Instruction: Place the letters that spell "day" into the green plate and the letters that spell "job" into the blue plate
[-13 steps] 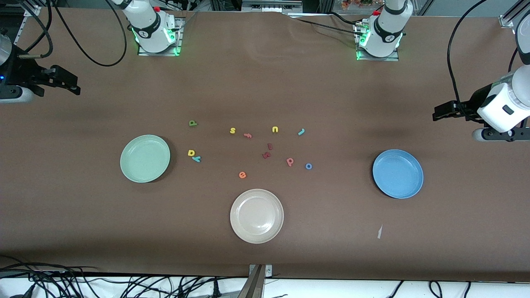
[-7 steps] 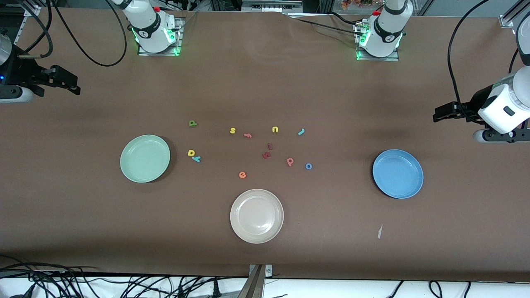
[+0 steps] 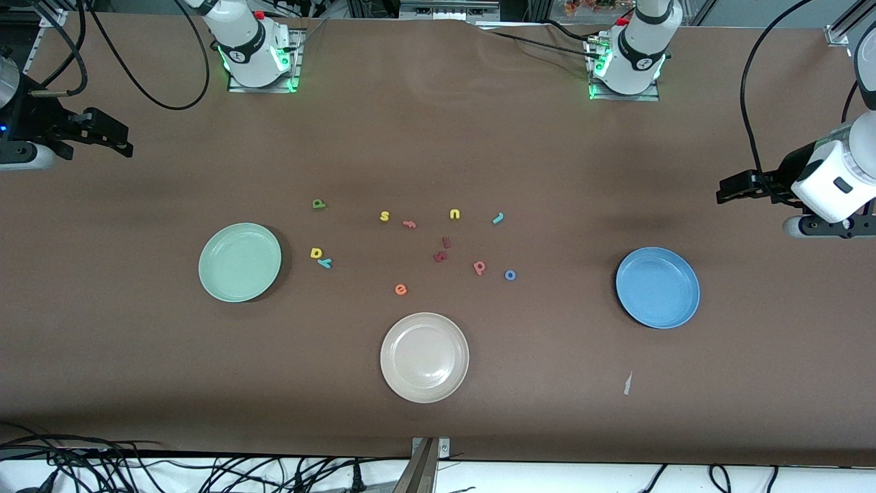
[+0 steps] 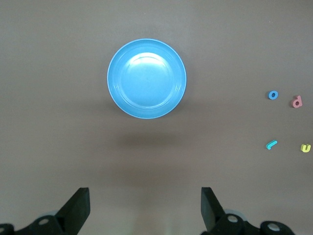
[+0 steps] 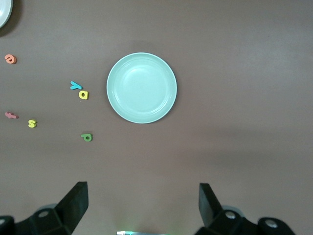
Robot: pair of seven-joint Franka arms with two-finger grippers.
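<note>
The green plate (image 3: 239, 262) (image 5: 142, 88) lies empty toward the right arm's end, the blue plate (image 3: 658, 287) (image 4: 146, 78) empty toward the left arm's end. Between them lie the yellow "a" (image 3: 315, 253), teal "y" (image 3: 325, 262) touching it, dark green "d" (image 3: 318, 203), teal "j" (image 3: 498, 218), salmon "b" (image 3: 480, 267) and blue "o" (image 3: 510, 275). My left gripper (image 3: 727, 190) (image 4: 145, 205) hangs open and empty over the table's left-arm end. My right gripper (image 3: 116, 140) (image 5: 143, 203) hangs open and empty over the right-arm end.
A beige plate (image 3: 424, 357) lies nearest the front camera, midway along the table. Among the letters are a yellow "s" (image 3: 384, 216), orange "f" (image 3: 409, 223), yellow "u" (image 3: 454, 214), orange "e" (image 3: 400, 289) and two dark red letters (image 3: 442, 250). A paper scrap (image 3: 627, 383) lies near the blue plate.
The left arm's hand has drifted slightly. The right arm, the letters and the plates have not moved.
</note>
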